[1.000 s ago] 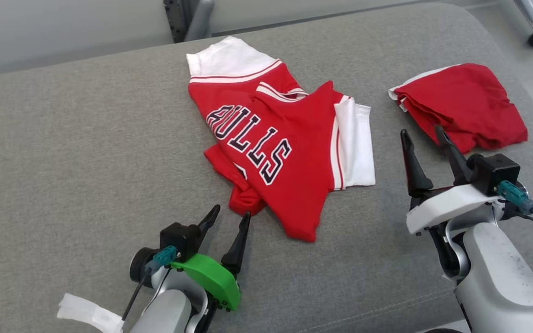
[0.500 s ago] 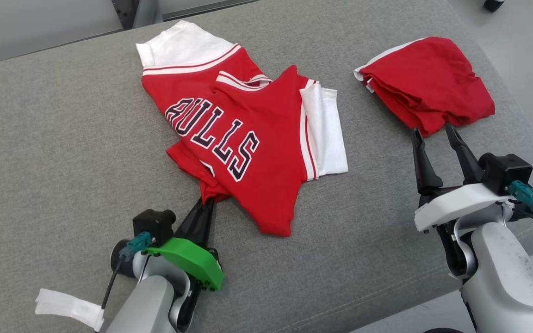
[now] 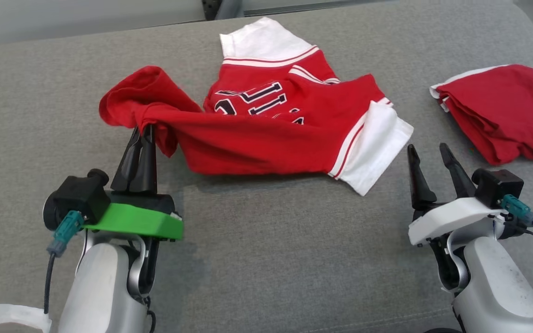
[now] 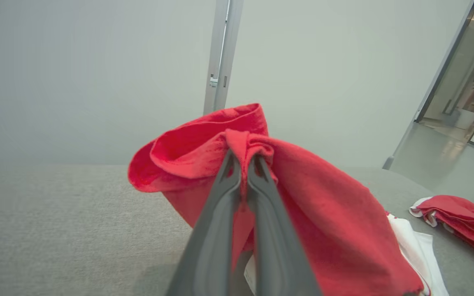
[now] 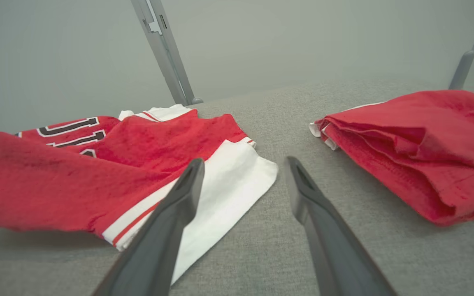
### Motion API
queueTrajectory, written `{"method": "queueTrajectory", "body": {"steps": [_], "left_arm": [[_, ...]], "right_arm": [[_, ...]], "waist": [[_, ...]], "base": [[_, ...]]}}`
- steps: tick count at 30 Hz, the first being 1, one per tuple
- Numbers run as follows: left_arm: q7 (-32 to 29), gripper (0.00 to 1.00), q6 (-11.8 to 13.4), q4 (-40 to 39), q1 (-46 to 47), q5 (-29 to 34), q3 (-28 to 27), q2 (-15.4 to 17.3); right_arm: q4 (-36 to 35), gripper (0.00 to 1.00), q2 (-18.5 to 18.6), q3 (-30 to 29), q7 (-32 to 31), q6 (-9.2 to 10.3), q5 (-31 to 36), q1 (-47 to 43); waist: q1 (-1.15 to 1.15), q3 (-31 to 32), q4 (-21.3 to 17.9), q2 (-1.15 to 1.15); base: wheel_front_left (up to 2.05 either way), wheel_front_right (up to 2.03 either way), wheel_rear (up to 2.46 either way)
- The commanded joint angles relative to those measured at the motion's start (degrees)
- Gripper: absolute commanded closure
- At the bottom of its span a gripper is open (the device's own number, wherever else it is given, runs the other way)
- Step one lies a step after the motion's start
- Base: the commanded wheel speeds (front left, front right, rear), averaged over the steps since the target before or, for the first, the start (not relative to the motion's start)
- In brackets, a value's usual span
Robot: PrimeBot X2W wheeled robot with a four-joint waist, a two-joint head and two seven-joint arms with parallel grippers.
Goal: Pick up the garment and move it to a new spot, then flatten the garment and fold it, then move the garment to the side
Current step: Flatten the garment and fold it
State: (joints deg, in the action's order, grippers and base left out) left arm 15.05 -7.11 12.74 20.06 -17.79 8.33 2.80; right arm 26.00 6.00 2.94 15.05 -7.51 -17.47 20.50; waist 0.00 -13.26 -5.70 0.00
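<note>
A red jersey [image 3: 271, 134] with white sleeves and dark lettering lies crumpled across the grey cushion. My left gripper [image 3: 142, 132] is shut on its red hem, holding that corner lifted and pulled out to the left; the pinched fabric [image 4: 237, 148] bunches over the fingertips in the left wrist view. My right gripper [image 3: 426, 150] stands open just right of the jersey's white sleeve [image 3: 373, 155], touching nothing. In the right wrist view the sleeve [image 5: 228, 181] lies by the left finger [image 5: 179, 205].
A second red garment [image 3: 502, 111] lies folded at the right of the grey cushion [image 3: 271, 259], also in the right wrist view [image 5: 422, 148]. A metal post [image 5: 165, 53] stands behind the cushion's far edge. A pale wall is beyond.
My left gripper shut on the jersey's lower hem, then lifted and dragged it left, stretching the jersey out. The head camera has shifted. The right gripper stays open.
</note>
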Motion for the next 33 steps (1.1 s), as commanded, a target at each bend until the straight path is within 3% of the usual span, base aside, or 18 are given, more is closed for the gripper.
{"method": "queueTrajectory", "body": {"steps": [1, 4, 5, 6, 7, 10, 13, 24, 33], "left_arm": [[0.1, 1.0, -0.1, 0.8, -1.0, 1.4, -0.4, 0.2], [0.2, 1.0, 0.3, 5.8, -0.5, 3.9, -2.5, 1.3], [0.1, 0.72, 1.3, 8.8, -0.5, 4.5, -3.3, 1.9], [-1.1, 0.05, 2.4, 13.2, -0.8, 4.7, -3.8, 2.3], [-0.7, 0.0, 3.1, 15.7, 0.3, 4.4, -4.6, 2.5], [-0.3, 0.0, 5.5, 22.2, 2.5, 5.0, -6.4, 4.1], [0.2, 0.0, 5.2, 25.7, 2.2, 4.3, -7.1, 3.2], [0.1, 0.0, 5.2, 23.8, -6.0, 2.6, -9.7, 0.5], [0.1, 0.0, 3.5, 20.5, -7.7, -1.3, -4.5, 0.2]], "right_arm": [[0.3, 0.0, -0.1, 0.2, 0.2, 0.05, -0.1, -0.7], [1.0, 0.0, -0.7, 0.7, 0.2, 0.05, -0.1, -0.8], [1.3, 0.0, -0.9, 1.0, 0.2, 0.05, -0.1, -0.8], [1.6, 0.0, -1.1, 1.3, 0.2, 0.05, -0.1, -0.8], [1.8, 0.0, -1.1, 1.4, 0.2, 0.05, -0.2, -0.8], [2.5, 0.0, -1.0, 1.8, 0.2, 0.05, -0.7, -0.6], [3.0, 0.0, -0.7, 1.2, 0.2, 0.05, -0.9, -1.9], [3.5, 0.0, -0.9, 1.0, 0.2, 0.05, -0.5, -2.2], [3.9, 0.0, -0.6, 2.2, 0.2, 0.05, -0.2, -1.4]], "waist": [[0.0, 2.4, 4.7, 0.0], [0.0, 2.8, 5.1, 0.0], [0.0, 2.9, 5.0, 0.0], [0.0, 3.0, 4.8, 0.0], [0.0, 3.0, 4.6, 0.0], [0.0, 3.2, 3.6, 0.0], [0.0, 4.2, 3.4, 0.0], [0.0, 5.4, 4.5, 0.0], [0.0, 3.8, 5.9, 0.0]], "base": [[0.0, 0.0, 0.0], [0.0, 0.0, 0.0], [0.0, 0.0, 0.0], [0.0, 0.0, 0.0], [0.0, 0.0, 0.0], [0.0, 0.0, 0.0], [0.0, 0.0, 0.0], [0.0, 0.0, 0.0], [0.0, 0.0, 0.0]]}}
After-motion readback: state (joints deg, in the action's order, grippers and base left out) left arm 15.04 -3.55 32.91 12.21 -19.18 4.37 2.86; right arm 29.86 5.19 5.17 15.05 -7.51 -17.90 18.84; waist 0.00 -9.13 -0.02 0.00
